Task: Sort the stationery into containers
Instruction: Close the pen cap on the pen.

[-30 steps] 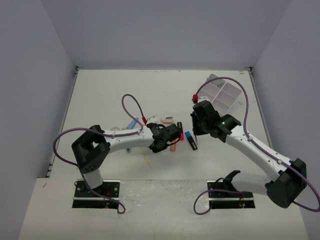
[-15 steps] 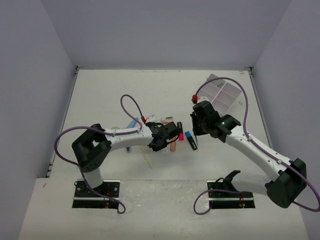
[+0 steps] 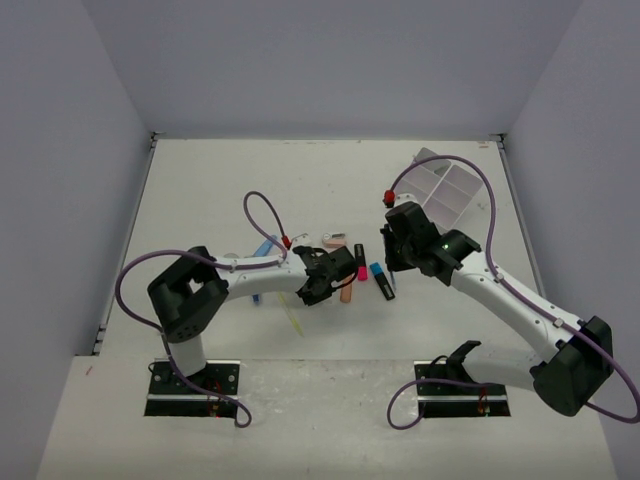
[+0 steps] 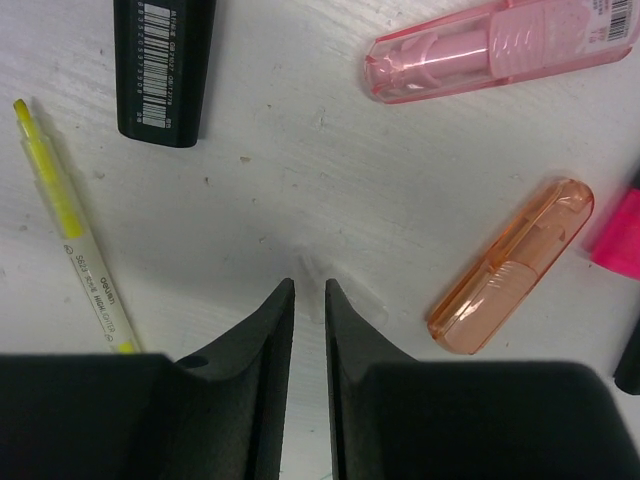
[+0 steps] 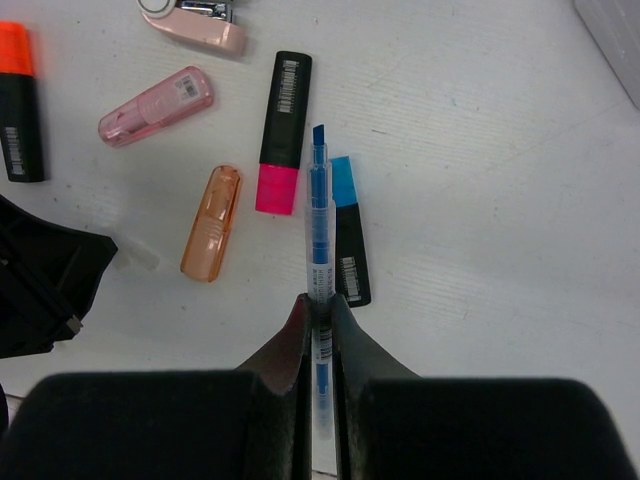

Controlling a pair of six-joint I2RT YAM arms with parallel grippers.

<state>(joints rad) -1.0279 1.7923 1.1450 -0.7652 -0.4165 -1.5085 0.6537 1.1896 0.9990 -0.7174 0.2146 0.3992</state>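
Right end effector (image 5: 318,305): jaws pressed in on a thin blue pen (image 5: 318,225), gripped around its middle. The barrel runs straight out ahead along the line of the fingers, tip pointing away from the wrist. The pen hangs over the blue-capped highlighter (image 5: 348,240), which lies on the tabletop (image 5: 480,180) almost parallel to it. Cannot tell whether the two touch.

White divided tray (image 3: 450,190): sits at the far right of the tabletop, turned corner-on to the arms. In the right wrist view only its corner (image 5: 612,28) shows, ahead and to the right of the pen tip, well apart from it. The right arm is plainly the nearer one; the left arm works the loose items at centre.

Left end effector (image 4: 308,290): jaws drawn nearly together with a slim gap, nothing seen between them. It is low over the tabletop, between a yellow pen (image 4: 70,230) and an orange clear case (image 4: 510,265).

Judgement: the pick is made and the carry comes next. It should swing forward and right toward the tray. The pen's long axis probably needs turning to match a compartment's length before release, since the tray sits skewed to the present heading
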